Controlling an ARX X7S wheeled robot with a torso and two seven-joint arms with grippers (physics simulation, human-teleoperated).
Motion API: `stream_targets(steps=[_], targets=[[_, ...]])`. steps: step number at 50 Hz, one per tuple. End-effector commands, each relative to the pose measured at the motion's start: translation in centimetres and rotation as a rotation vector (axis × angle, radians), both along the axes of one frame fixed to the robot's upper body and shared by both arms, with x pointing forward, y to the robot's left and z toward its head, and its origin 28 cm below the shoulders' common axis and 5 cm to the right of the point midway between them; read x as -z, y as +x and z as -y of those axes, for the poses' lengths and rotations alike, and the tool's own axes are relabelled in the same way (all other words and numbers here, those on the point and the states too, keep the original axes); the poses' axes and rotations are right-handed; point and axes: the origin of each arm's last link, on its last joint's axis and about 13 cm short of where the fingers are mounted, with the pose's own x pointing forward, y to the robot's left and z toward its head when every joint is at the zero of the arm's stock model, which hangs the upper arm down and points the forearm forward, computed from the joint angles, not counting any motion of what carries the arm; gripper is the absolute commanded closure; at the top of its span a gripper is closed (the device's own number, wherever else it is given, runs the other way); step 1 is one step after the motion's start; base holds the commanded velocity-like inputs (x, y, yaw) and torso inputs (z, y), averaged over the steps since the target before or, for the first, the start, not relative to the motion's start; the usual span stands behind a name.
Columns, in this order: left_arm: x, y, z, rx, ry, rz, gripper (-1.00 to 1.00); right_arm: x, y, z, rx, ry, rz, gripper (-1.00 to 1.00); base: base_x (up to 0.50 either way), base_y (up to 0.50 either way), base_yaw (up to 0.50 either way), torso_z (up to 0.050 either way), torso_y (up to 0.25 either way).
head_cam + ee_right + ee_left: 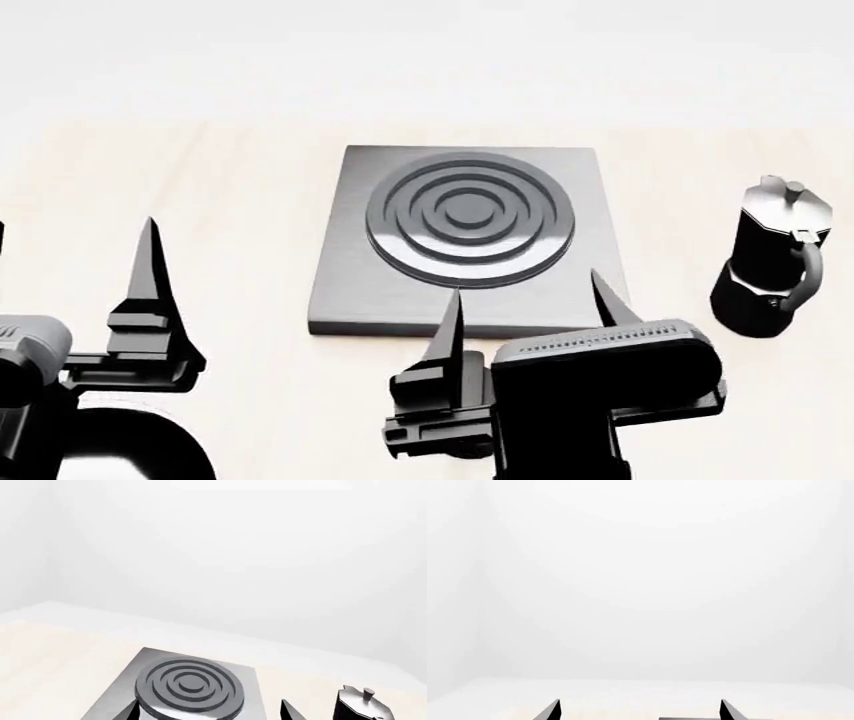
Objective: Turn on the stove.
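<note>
Stove (400, 285) faces right gripper (531, 300) (jaws apart).

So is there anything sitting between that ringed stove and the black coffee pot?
No. In the head view, only bare pale tabletop separates the stove from the moka pot; the two stand apart.

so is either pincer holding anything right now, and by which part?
Nothing held. The right pincer is open at the stove's near edge, with only air between its fingers. The left pincer is open too, away from the stove.
</note>
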Motion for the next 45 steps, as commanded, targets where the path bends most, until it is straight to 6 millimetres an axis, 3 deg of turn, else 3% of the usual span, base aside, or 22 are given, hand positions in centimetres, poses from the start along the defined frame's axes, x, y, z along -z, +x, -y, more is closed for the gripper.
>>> stream_targets(steps=[1, 45], targets=[[0.0, 0.0, 0.0, -0.007, 0.005, 0.001, -1.0, 0.6, 0.6, -0.3, 0.006, 0.031, -0.094, -1.0, 0.0, 0.0, 0.0, 0.0, 0.0], [0.0, 0.1, 0.0, -0.007, 0.003, 0.0, -1.0, 3.5, 2.3, -1.2, -0.04, 0.057, -0.315, -1.0, 0.0, 0.0, 0.0, 0.0, 0.0]])
